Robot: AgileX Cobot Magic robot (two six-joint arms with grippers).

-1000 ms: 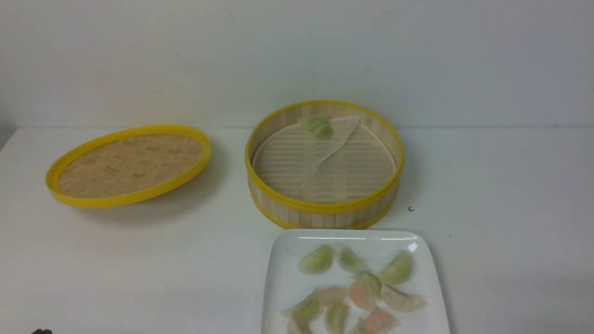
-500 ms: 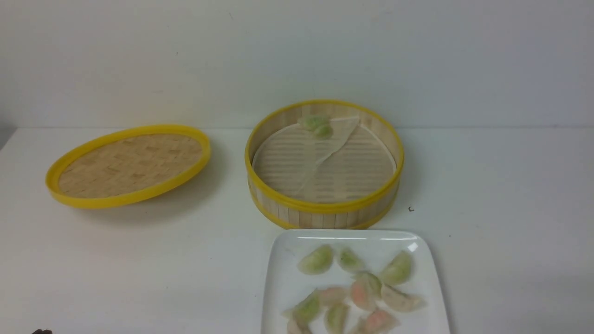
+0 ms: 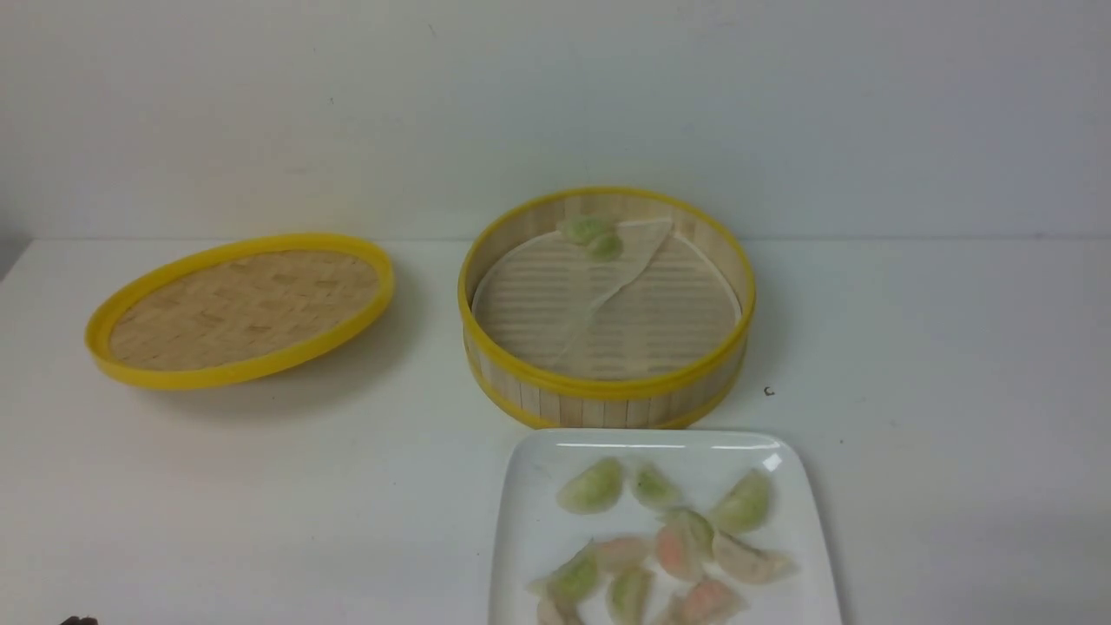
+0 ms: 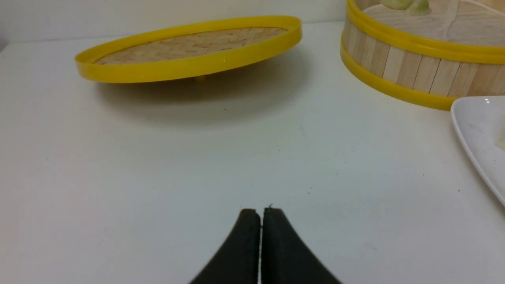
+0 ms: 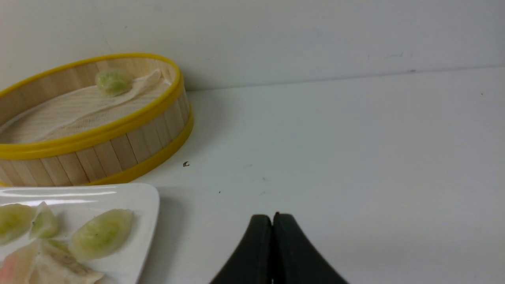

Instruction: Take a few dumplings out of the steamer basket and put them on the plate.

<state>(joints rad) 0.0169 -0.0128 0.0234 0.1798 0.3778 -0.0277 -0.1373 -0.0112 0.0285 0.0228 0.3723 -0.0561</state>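
**Both grippers clenched and empty, dumplings mostly on the plate**

The left gripper (image 4: 260,213) and right gripper (image 5: 272,219) each show black fingers pressed together, holding nothing, low over the white table (image 3: 937,347). Near the right gripper, the white square plate (image 3: 521,521) carries a cluster of pink and green dumplings (image 3: 668,542). Just behind it, the steamer basket (image 3: 608,386) holds green dumplings (image 3: 594,234) on its crumpled paper liner (image 3: 608,304) against the far wall. The woven lid (image 3: 239,308) rests tilted, well to the left.
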